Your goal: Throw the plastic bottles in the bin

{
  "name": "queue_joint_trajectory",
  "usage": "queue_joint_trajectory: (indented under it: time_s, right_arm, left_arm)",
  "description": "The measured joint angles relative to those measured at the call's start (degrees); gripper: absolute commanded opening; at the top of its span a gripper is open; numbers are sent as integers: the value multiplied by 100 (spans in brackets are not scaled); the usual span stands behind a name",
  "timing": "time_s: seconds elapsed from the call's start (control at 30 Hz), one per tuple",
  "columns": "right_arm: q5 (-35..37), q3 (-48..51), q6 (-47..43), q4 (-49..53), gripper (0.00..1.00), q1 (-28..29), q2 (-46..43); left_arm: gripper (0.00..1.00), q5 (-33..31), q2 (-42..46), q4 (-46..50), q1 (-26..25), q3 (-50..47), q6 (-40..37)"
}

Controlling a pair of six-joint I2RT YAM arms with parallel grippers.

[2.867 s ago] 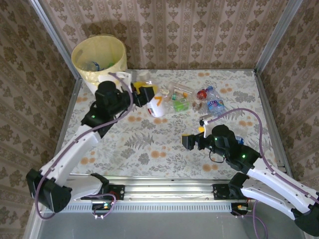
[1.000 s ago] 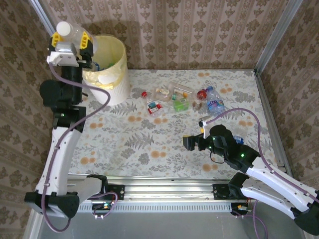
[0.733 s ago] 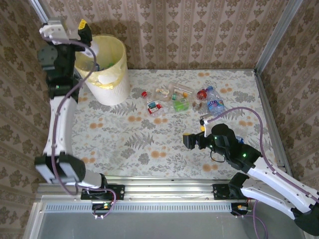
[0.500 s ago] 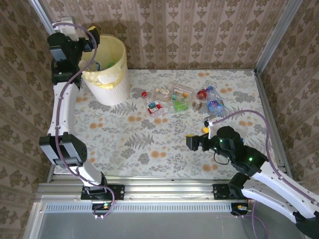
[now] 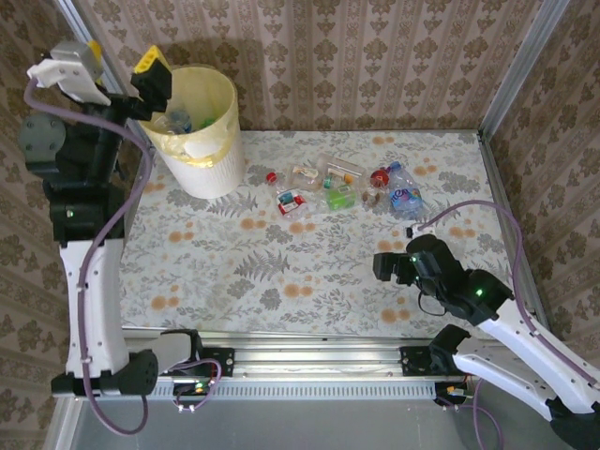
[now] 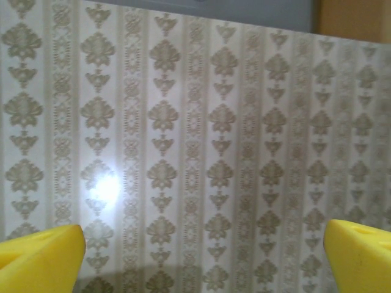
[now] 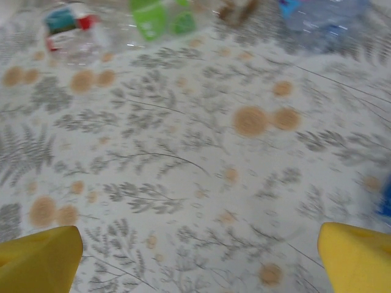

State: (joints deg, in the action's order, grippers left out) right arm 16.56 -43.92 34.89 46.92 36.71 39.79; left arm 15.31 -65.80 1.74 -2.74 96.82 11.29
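Note:
The pale-yellow bin (image 5: 195, 136) stands at the far left corner with bottles (image 5: 178, 120) lying inside it. My left gripper (image 5: 120, 58) is raised beside the bin's left rim, open and empty; in the left wrist view its yellow fingertips (image 6: 40, 259) stand wide apart against the wallpaper. Several crushed plastic bottles (image 5: 339, 187) lie in a cluster mid-table, among them a red-labelled one (image 5: 292, 202) and a blue one (image 5: 404, 197). My right gripper (image 5: 380, 266) hovers open over bare cloth, nearer than the cluster. In the right wrist view the red-labelled bottle (image 7: 70, 30), a green bottle (image 7: 162, 13) and the blue bottle (image 7: 324, 15) lie ahead.
Wallpapered walls enclose the floral tablecloth (image 5: 281, 272) on three sides, with metal posts at the back corners. A blue object (image 7: 385, 201) shows at the right edge of the right wrist view. A metal rail (image 5: 309, 356) runs along the near edge.
The left gripper carried a white-capped bottle from the table up over the bin and let it go; it is now empty and swung left. The right arm drifted slightly right.

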Motion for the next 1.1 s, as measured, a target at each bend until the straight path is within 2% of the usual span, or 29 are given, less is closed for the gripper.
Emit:
queue_joint_trajectory:
  time_s: [0.23,0.6,1.1]
  right_arm:
    - [103,-166,387,780,100,-933,201]
    - [-238,66,393,750,100,-2291,671]
    - [-922,627,131,-151,100,-3560,1285]
  left_arm:
    - [100,308,264,315,-457,-673,76]
    - [100,599,693,732,-1233,-1458,76]
    - [100,538,1126,1005,-1373,-1779,76]
